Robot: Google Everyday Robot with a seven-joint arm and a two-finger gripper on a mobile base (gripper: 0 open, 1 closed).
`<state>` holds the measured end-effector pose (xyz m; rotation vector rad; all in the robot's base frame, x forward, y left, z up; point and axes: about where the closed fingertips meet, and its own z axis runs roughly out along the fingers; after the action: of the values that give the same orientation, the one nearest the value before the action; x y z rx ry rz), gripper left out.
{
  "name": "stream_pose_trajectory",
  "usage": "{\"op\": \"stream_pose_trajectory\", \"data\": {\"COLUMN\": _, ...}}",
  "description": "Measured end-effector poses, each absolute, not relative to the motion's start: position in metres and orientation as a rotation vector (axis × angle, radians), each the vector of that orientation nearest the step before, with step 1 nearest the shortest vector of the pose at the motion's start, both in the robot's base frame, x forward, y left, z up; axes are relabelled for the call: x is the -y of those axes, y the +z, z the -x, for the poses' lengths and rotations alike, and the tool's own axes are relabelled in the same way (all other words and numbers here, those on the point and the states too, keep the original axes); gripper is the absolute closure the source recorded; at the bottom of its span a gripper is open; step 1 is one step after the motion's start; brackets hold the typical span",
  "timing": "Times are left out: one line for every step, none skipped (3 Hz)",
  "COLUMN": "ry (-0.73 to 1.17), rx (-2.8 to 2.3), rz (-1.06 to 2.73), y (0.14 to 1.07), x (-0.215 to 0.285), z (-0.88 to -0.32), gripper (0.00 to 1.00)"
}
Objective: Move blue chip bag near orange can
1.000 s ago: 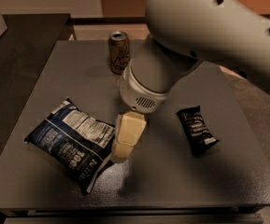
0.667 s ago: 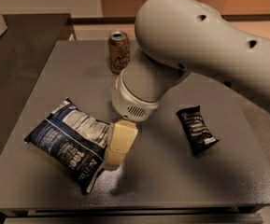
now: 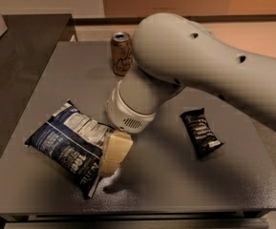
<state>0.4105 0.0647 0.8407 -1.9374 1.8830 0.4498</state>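
Observation:
The blue chip bag (image 3: 70, 144) lies flat at the front left of the grey table (image 3: 175, 185), its white label panel facing up. The orange can (image 3: 121, 53) stands upright at the back of the table, partly behind my arm. My gripper (image 3: 112, 155) reaches down from the big white arm and sits at the bag's right edge, its pale finger (image 3: 116, 149) touching or overlapping the bag. The second finger is hidden.
A small black wrapper (image 3: 201, 131) lies on the right side of the table. A darker counter (image 3: 18, 56) adjoins the table on the left. My white arm (image 3: 195, 66) spans the middle and right of the view.
My arm and gripper have moved left and down toward the bag; the gripper now rests against the bag's right edge. The bag, can and wrapper have not shifted.

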Motion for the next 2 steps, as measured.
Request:
{"op": "stream_pose_trajectory", "data": {"ry": 0.465, "rx": -1.883, "rz": 1.935, "y": 0.8383, "x": -0.0692, "z": -0.4084, "gripper": 0.28}}
{"op": "stream_pose_trajectory", "data": {"ry": 0.469, "rx": -1.888, "rz": 1.915, "y": 0.8394, "x": -0.0675, "z": -0.4131, "gripper": 0.51}}
